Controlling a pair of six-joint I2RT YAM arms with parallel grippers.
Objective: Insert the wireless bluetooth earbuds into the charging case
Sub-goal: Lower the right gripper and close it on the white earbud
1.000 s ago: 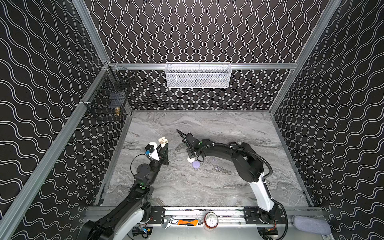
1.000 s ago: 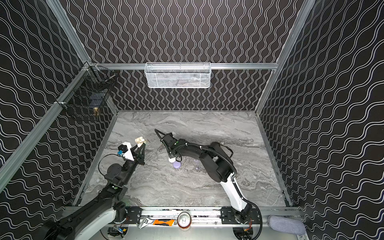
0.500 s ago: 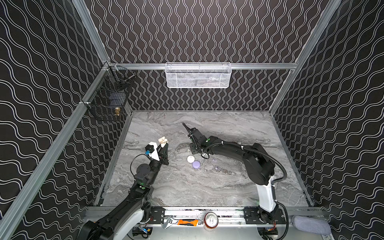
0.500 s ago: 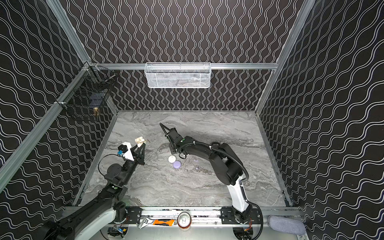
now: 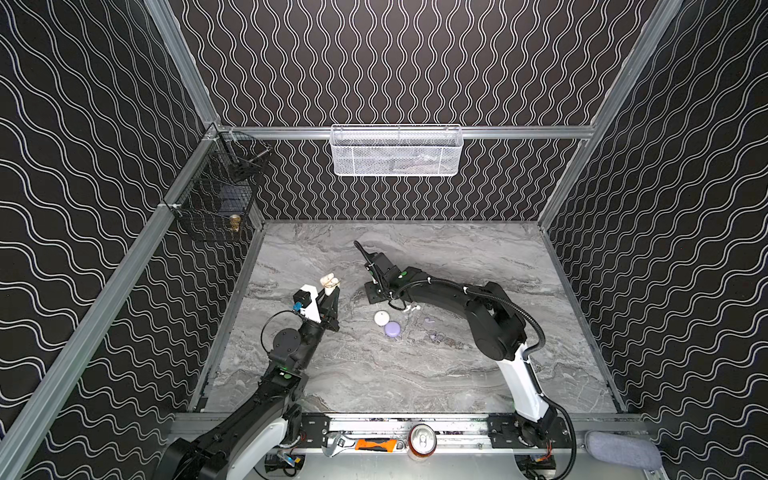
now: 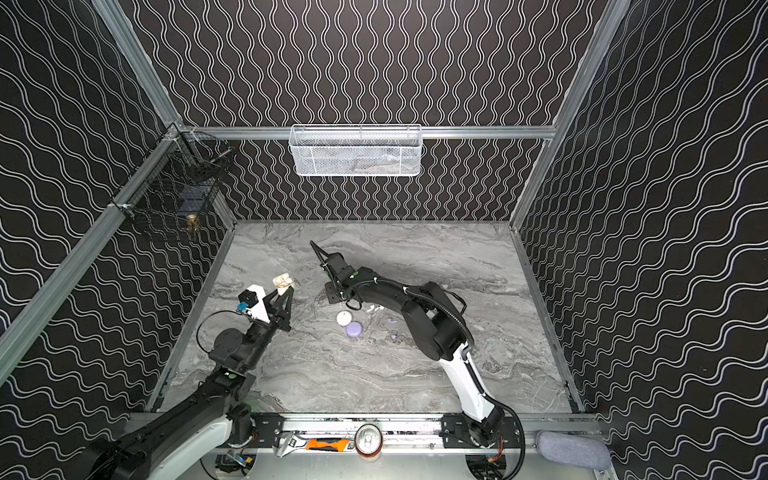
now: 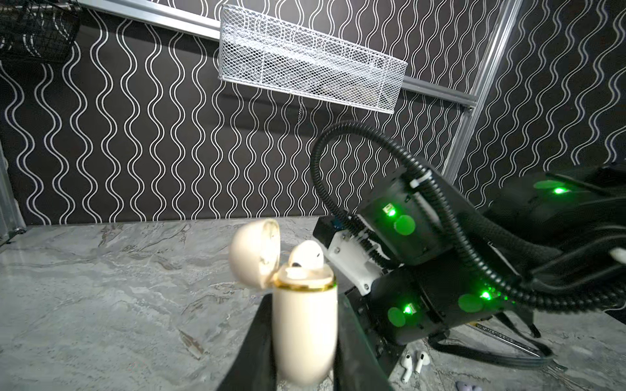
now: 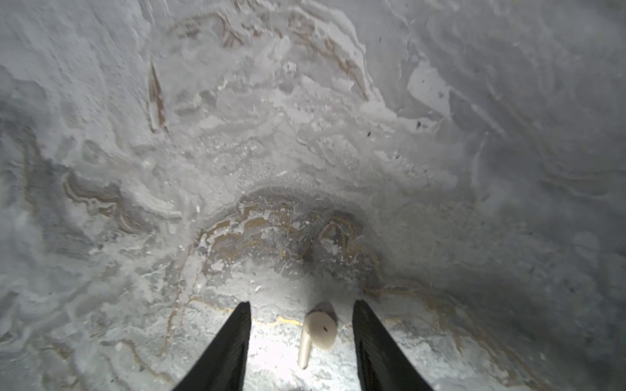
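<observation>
My left gripper (image 5: 331, 296) (image 7: 305, 325) is shut on a cream charging case (image 5: 329, 282) (image 6: 283, 282) (image 7: 305, 325), held upright above the table with its lid open. One cream earbud (image 7: 306, 258) sits in the case. My right gripper (image 5: 375, 293) (image 8: 302, 304) points down at the table and is open. A second cream earbud (image 8: 319, 330) lies on the marble between its fingers, touching neither; it is hidden in both top views. Two white stemmed earbuds (image 5: 412, 308) (image 7: 414, 363) and lilac earbuds (image 5: 429, 321) lie loose to the right of that gripper.
A round white case (image 5: 381, 318) and a lilac case (image 5: 392, 329) lie shut on the table just in front of the right gripper. A white mesh basket (image 5: 395, 151) hangs on the back wall, a black wire basket (image 5: 216, 199) on the left wall. A can (image 5: 422, 440) stands on the front rail.
The right gripper has moved off the white case towards the back. The left gripper and the case have stayed still.
</observation>
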